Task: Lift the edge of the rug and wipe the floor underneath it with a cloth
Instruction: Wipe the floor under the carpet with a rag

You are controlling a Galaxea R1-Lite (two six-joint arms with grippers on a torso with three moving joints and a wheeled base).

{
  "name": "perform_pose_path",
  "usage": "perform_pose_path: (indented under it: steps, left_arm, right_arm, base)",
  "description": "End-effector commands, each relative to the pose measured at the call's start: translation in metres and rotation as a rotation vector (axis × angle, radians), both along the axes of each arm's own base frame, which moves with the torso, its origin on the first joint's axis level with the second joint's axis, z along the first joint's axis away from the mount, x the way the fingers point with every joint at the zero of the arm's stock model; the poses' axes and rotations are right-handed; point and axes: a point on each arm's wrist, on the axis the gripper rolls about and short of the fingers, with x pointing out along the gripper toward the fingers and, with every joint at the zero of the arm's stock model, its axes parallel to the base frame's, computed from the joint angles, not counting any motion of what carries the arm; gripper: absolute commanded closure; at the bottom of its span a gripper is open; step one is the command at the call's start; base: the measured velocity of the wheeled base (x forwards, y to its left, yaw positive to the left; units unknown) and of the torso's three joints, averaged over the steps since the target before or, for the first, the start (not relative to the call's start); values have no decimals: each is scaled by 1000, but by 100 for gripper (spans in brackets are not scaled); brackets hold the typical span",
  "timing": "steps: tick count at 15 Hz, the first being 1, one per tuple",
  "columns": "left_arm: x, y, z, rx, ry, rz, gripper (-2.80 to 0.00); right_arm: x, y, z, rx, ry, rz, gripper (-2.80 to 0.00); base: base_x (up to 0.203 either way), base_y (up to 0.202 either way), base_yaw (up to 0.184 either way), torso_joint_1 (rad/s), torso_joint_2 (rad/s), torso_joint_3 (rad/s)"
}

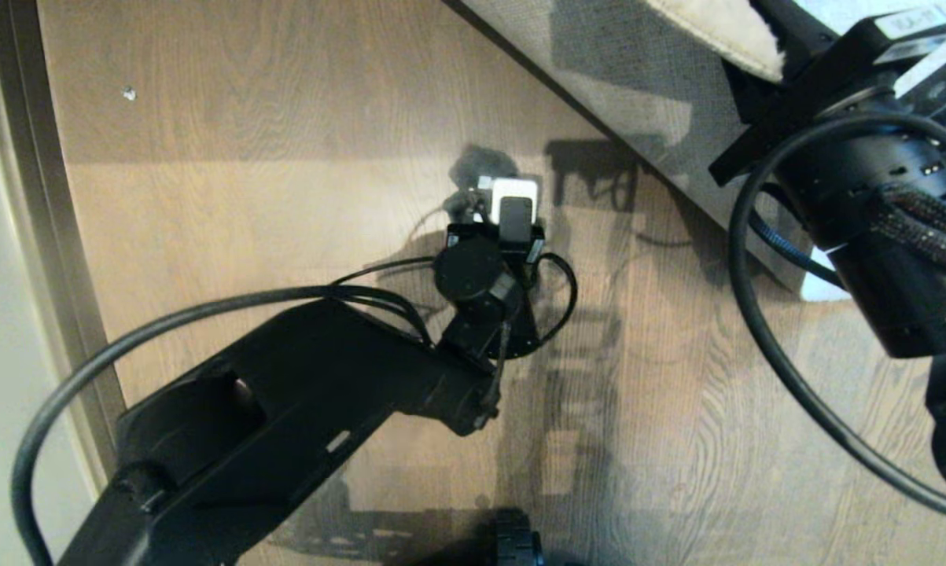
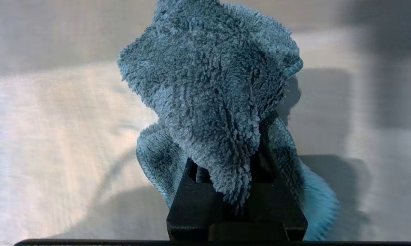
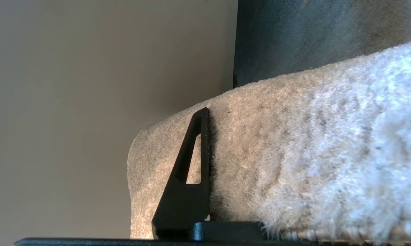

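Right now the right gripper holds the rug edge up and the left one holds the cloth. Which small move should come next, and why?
Probably slide the left gripper, shut on the cloth, across the floor toward the rug edge. The right gripper grips that edge lifted, while the cloth is short of the strip beneath it.

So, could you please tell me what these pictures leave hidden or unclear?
- Head view: the cloth is mostly hidden behind the left claw and its wrist.
- Head view: the right claw's fingertips are hidden by the rug edge and the top of the picture.
- Right wrist view: the rug edge covers one finger; only one finger shows.
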Motion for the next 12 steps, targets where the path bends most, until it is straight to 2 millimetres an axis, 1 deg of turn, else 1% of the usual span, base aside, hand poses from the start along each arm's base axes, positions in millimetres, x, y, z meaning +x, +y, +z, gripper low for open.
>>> perform_pose_path:
  steps: [1,6,8,9,10,11,12]
  left_arm:
    - [16,23,8,-15,-16,61,0]
    - [35,86,58,-78,-96,195,0]
    - [41,116,76,-95,-127,257,0]
    - [42,127,82,-99,-136,281,0]
    - [44,136,86,-103,-144,299,0]
    - [43,138,88,-105,-147,305,0]
    - [41,136,91,-101,-148,303,0]
  right_arm:
    - [-2,-1,3,34,-32,5,0]
    - [-3,-3,7,39,-44,0,0]
    - [-3,-2,7,33,-47,-5,0]
    - [-3,-2,7,33,-47,-6,0]
    - [-3,-2,7,32,-47,-6,0]
    - [-3,-2,7,32,-47,-6,0]
    - [-3,-2,7,34,-50,-6,0]
  base:
    - [0,0,0,0,0,0]
    - [0,0,0,0,0,0]
    - [0,0,0,0,0,0]
    - [0,0,0,0,0,0]
    - [0,0,0,0,0,0]
    - [0,0,0,0,0,0]
    - [0,0,0,0,0,0]
